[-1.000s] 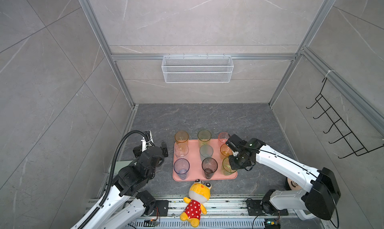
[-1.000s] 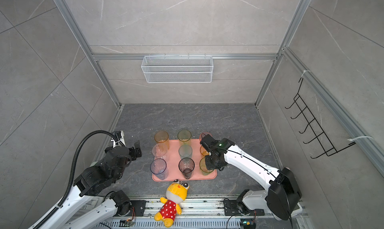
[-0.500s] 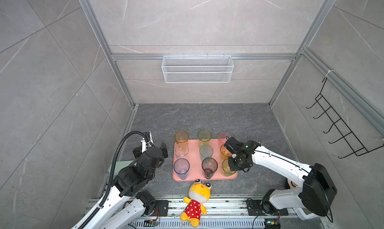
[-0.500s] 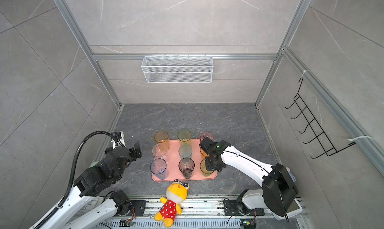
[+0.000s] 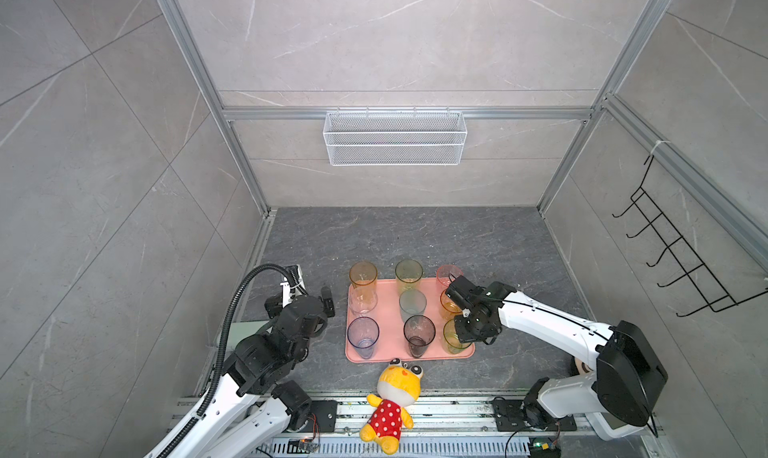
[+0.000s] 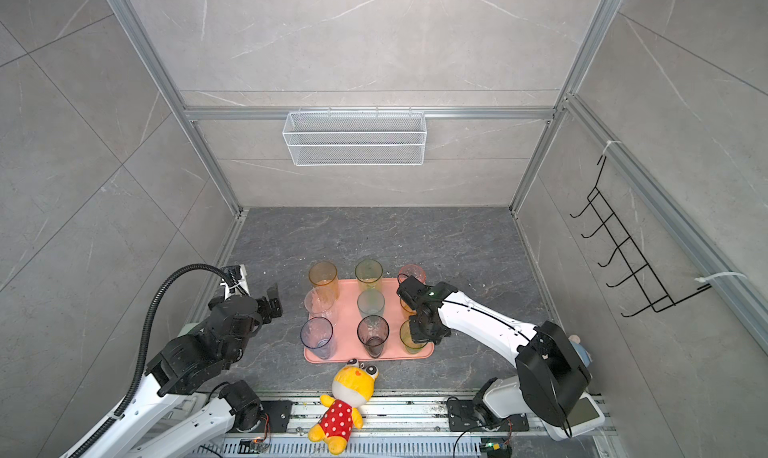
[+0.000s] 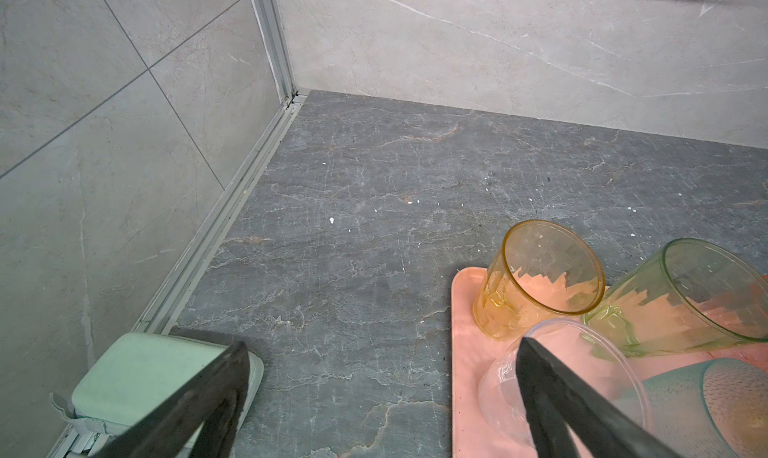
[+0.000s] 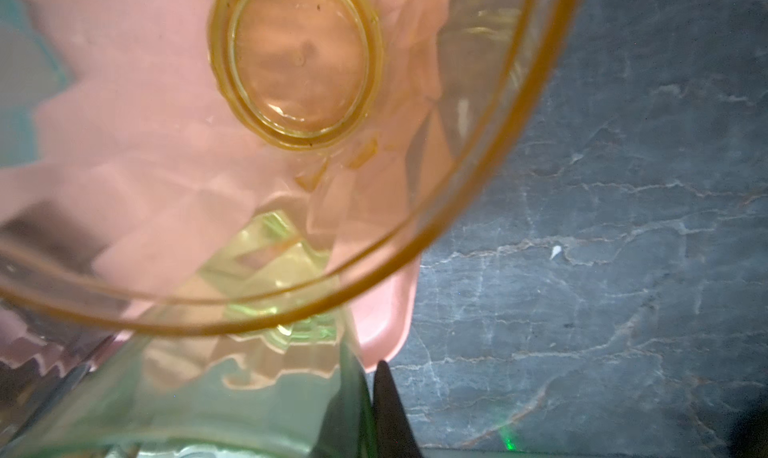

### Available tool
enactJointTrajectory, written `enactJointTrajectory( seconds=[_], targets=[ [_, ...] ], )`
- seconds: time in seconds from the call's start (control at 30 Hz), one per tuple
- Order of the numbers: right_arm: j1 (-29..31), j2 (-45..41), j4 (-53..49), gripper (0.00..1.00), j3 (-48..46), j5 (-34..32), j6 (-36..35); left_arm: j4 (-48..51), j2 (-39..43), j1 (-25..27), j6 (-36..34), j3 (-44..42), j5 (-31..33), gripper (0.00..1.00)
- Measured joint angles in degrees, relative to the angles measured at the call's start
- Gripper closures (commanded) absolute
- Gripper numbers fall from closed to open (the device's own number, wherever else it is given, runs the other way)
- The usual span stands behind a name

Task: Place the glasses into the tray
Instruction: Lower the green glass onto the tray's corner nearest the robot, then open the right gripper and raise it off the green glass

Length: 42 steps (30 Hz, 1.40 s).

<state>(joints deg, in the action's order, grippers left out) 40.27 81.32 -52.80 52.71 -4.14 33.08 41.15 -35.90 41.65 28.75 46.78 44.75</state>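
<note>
The salmon-pink tray (image 5: 388,354) (image 6: 347,356) lies at the front middle of the floor with several glasses upright in it in rows. The green glass (image 5: 449,343) (image 6: 406,343) (image 8: 208,393) stands at its front right corner. My right gripper (image 5: 460,334) (image 6: 417,333) (image 8: 370,393) is shut on that glass's rim wall, one finger inside and one outside. An amber glass (image 8: 299,60) stands just behind it. My left gripper (image 5: 300,298) (image 6: 245,300) (image 7: 382,352) hangs open and empty left of the tray (image 7: 465,352), beside the clear glass (image 7: 498,397).
A yellow plush toy (image 5: 392,397) lies just in front of the tray. A mint-green pad (image 7: 158,364) sits by the left wall. A white wire basket (image 5: 395,137) hangs on the back wall and a black hook rack (image 5: 681,252) on the right wall.
My right arm has moved slightly down, keeping its grip on the green glass. The left arm has not moved.
</note>
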Motion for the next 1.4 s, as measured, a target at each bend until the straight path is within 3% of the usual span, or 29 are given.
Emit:
enactJointTrajectory(
  seconds=[0.37,0.83,1.07,1.27,1.4],
  targets=[
    [0.02,-0.11,0.22,0.61,0.02,-0.07,0.59,0.33,0.48,0.00,0.02,-0.09,0.04,0.00],
    [0.00,-10.71,-6.51,0.48,12.57,-5.31,-2.21,0.24,0.68,0.00,-1.18,1.97,1.36,0.00],
    [0.00,-16.79,-5.97,0.41,17.05,-14.67,-5.20,-6.08,0.57,0.00,-8.44,2.86,2.10,0.00],
    [0.00,-25.55,4.83,0.17,11.63,-26.16,-10.01,-19.54,0.39,-1.25,-20.55,-0.48,3.56,0.00],
    [-0.09,-32.61,16.24,0.01,3.21,-34.84,-14.80,-28.11,-1.42,-6.88,-26.91,-4.09,2.91,0.01]
  ],
)
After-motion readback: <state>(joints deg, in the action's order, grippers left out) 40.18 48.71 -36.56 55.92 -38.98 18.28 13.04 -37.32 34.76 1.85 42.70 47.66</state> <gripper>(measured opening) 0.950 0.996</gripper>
